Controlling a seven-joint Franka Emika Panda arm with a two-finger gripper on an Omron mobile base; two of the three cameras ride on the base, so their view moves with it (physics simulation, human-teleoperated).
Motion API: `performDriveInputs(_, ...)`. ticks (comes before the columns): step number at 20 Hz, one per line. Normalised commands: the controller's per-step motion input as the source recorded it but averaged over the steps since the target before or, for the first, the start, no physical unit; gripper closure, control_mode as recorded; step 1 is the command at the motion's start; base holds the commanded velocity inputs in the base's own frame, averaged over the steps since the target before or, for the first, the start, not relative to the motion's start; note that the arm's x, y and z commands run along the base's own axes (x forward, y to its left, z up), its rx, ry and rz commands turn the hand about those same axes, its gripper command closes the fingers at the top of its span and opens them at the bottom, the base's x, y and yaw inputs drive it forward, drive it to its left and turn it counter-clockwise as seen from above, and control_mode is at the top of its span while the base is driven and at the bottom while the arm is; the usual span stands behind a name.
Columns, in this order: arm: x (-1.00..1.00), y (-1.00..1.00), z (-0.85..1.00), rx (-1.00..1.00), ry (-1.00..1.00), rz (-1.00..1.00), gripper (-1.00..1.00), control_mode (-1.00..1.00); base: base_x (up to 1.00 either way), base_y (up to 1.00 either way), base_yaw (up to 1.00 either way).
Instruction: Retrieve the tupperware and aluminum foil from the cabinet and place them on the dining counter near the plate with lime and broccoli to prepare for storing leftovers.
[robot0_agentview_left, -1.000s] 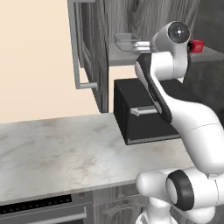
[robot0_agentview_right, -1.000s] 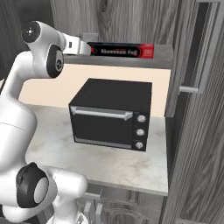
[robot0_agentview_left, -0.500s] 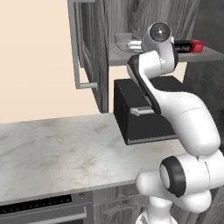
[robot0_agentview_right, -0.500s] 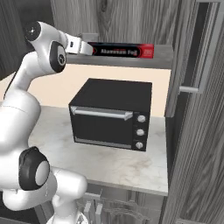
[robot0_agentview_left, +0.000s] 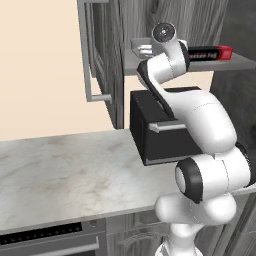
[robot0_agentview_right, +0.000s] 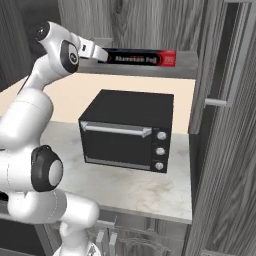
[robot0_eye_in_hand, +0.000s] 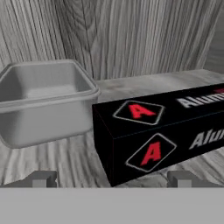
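Room: a rendered kitchen with dark wood-grain cabinets, a peach wall and a pale marble worktop (robot0_agentview_left: 75, 175).
Cabinet: its door (robot0_agentview_left: 97, 55) stands open, baring a grey shelf (robot0_agentview_right: 185, 65) above the worktop.
Oven: a black toaster oven (robot0_agentview_right: 127, 130) sits on the worktop under the shelf, its door shut.
Foil box: a long black aluminum foil box (robot0_eye_in_hand: 162, 131) with one red end and red "A" diamonds lies flat on the shelf; from the right base view (robot0_agentview_right: 142, 57) it runs along the shelf front.
Container: a clear, lidless tupperware tub (robot0_eye_in_hand: 43, 103) stands upright on the shelf just beside the near end of the foil box; whether the two touch is unclear. It sits at the shelf's left end in the left base view (robot0_agentview_left: 142, 49).
Arm: the white arm reaches up from the base to shelf height.
End effector: the end effector (robot0_eye_in_hand: 112, 178) has its jaws spread wide and holds nothing; the near end of the foil box lies between and just beyond the two fingertips (robot0_eye_in_hand: 43, 178).
Change: compared with a second ago, the upper arm has folded in closer to the shelf and the wrist has swung nearer the tub; the foil box and tub have not moved.
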Motion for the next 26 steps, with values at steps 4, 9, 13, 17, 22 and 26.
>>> performDriveInputs(4,0.36,0.00,0.00,0.00,0.00,-0.17,-1.00,-1.00,0.00,0.00,0.00)
performDriveInputs(9,0.23,0.00,-0.10,0.00,0.00,-0.19,-1.00,-1.00,0.00,0.00,0.00)
performDriveInputs(13,0.16,0.00,-0.17,0.00,-0.01,-0.19,-1.00,-1.00,0.00,0.00,0.00)
performDriveInputs(17,0.13,-0.07,-0.24,0.00,-0.05,-0.18,-1.00,-1.00,0.00,0.00,0.00)
performDriveInputs(22,0.08,-0.28,-0.23,0.00,-0.08,-0.18,-1.00,-1.00,0.00,0.00,0.00)
performDriveInputs(26,0.01,-0.49,-0.12,0.01,-0.11,-0.16,-1.00,-1.00,0.00,0.00,0.00)
